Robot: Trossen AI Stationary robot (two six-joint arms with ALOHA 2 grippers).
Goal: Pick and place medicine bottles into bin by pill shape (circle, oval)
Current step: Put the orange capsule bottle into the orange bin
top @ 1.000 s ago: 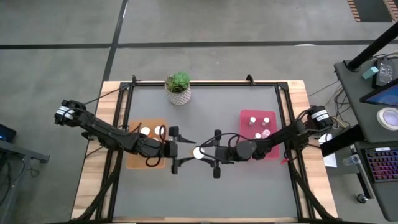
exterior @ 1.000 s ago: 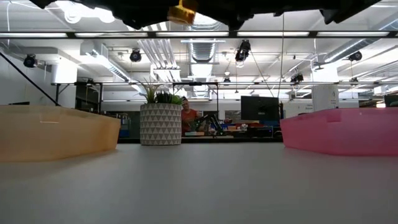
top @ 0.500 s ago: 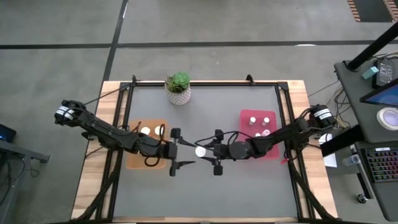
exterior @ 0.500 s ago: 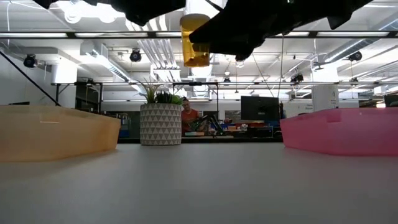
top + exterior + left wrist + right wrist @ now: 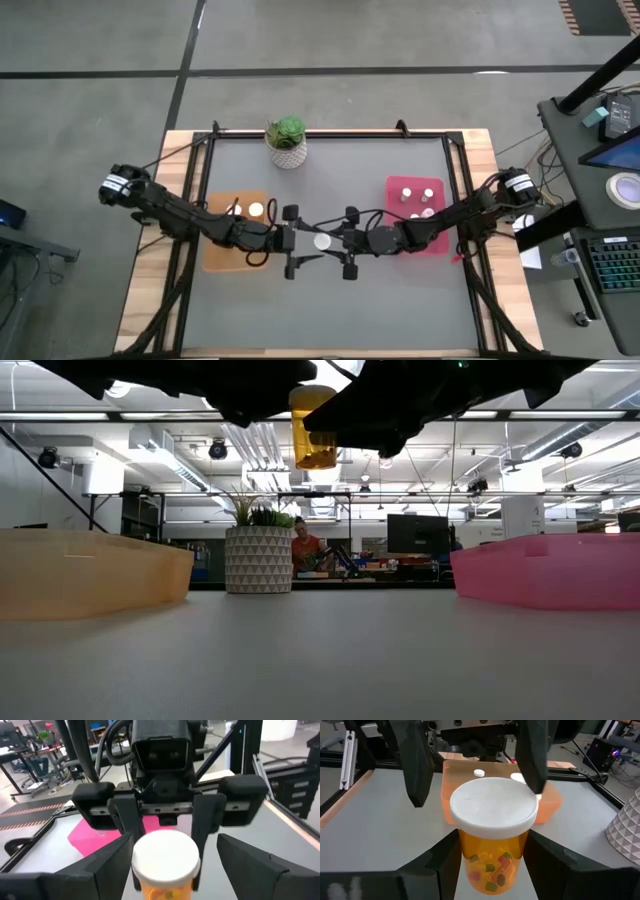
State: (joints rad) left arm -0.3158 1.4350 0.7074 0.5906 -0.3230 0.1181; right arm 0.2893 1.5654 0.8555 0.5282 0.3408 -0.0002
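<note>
An orange medicine bottle [image 5: 492, 855] with a white cap [image 5: 322, 241] hangs upright above the table's middle, with my right gripper [image 5: 336, 242] shut on it. My left gripper [image 5: 306, 243] faces it from the table's left, open. Its fingers [image 5: 100, 870] stand wide on either side of the bottle without touching it. In the low view the bottle [image 5: 313, 430] hangs well above the table. Other white-capped bottles [image 5: 256, 210] sit in the orange bin [image 5: 215, 262], and more bottles [image 5: 428, 193] sit in the pink bin [image 5: 395, 188]. My right gripper pinches the bottle's orange body [image 5: 465, 851] just below the cap between its two fingers [image 5: 126, 825]. The fingers come in level from the table's right. The bottle stands upright, cap up, lifted clear of the table.
A potted green plant [image 5: 287, 140] stands at the table's far edge, a little left of the middle. The orange bin lies left of the grippers and the pink bin right of them. Grey table surface [image 5: 330, 310] lies bare toward the near edge.
My left gripper has gone toward the table's right until its open fingers flank the bottle. My right gripper has tipped at the wrist, which brought the bottle down and upright; it has kept its hold.
</note>
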